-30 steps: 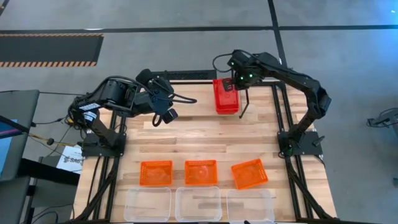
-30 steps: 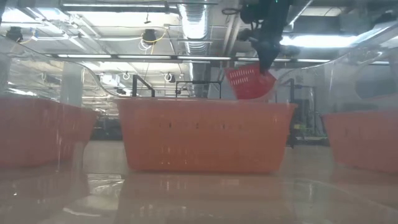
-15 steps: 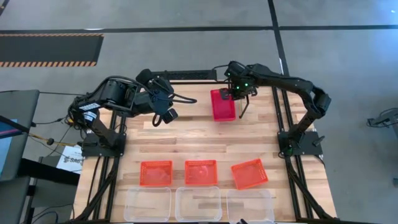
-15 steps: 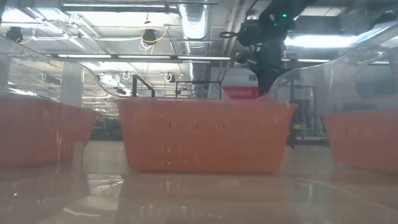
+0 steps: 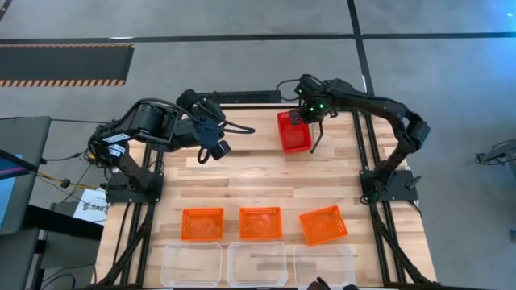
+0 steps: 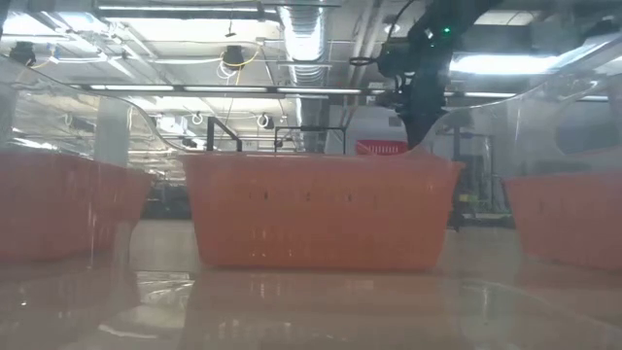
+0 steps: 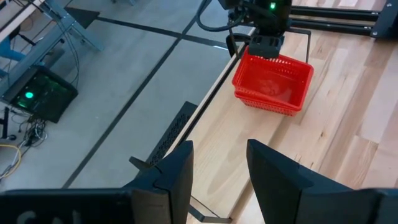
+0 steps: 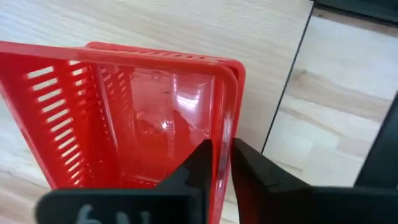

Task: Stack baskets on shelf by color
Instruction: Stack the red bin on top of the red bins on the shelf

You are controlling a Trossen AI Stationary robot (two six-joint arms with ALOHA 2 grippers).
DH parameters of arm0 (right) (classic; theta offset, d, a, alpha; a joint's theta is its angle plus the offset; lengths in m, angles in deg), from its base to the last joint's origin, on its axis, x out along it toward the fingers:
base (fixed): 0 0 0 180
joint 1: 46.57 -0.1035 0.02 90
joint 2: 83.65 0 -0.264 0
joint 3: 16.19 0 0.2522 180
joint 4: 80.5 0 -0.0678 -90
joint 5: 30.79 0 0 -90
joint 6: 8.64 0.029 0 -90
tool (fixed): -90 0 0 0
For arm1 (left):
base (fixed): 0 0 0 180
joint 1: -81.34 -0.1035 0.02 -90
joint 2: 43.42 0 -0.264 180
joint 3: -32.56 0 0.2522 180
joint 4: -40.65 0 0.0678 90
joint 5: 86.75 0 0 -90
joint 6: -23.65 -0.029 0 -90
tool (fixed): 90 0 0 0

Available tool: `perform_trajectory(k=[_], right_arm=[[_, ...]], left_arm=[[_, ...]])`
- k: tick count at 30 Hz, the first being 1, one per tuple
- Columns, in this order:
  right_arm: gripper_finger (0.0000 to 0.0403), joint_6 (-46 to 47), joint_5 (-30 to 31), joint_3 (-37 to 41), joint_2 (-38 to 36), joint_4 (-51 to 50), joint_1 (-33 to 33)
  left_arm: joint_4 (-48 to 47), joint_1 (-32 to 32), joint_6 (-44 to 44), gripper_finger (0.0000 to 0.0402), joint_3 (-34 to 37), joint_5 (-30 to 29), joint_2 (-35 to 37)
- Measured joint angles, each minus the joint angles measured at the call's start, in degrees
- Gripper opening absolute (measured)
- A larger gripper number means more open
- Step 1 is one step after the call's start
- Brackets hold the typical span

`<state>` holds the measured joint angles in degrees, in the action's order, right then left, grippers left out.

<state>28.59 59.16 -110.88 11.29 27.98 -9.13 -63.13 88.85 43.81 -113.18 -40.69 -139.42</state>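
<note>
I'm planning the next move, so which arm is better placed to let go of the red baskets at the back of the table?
The right. Its gripper straddles the rim of the red baskets, fingers either side of the wall. The left gripper hangs open, well apart from them.

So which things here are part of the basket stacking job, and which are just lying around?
Part of the job:
- red baskets, nested, far side of the table
- three orange baskets
- three clear baskets at the near edge
- right hand, fingers straddling the red baskets' rim
- left hand, open, hovering apart

Just lying about:
- paper sheet on the floor
- black tube frame around the table
</note>
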Motion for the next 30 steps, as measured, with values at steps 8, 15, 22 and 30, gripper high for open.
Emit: perform_trajectory(k=[8,15,22,30], right_arm=[[0.0127,-1.73,0.24,-4.74,0.00,-0.59,-1.14],[0.0142,-3.73,0.40,-12.12,-0.02,-1.65,-1.50],[0.0121,-4.40,0.47,-13.33,-0.02,-1.87,-1.45],[0.0034,-7.77,0.48,-13.33,-0.02,-0.46,-2.16]], left_arm=[[0.00,0.02,0.55,0.0139,0.00,0.00,0.00],[0.00,0.02,0.59,0.0139,0.00,0.00,0.00],[0.00,0.01,0.59,0.0139,0.00,0.00,0.00],[0.00,0.02,1.42,0.0139,0.00,-0.02,0.00]])
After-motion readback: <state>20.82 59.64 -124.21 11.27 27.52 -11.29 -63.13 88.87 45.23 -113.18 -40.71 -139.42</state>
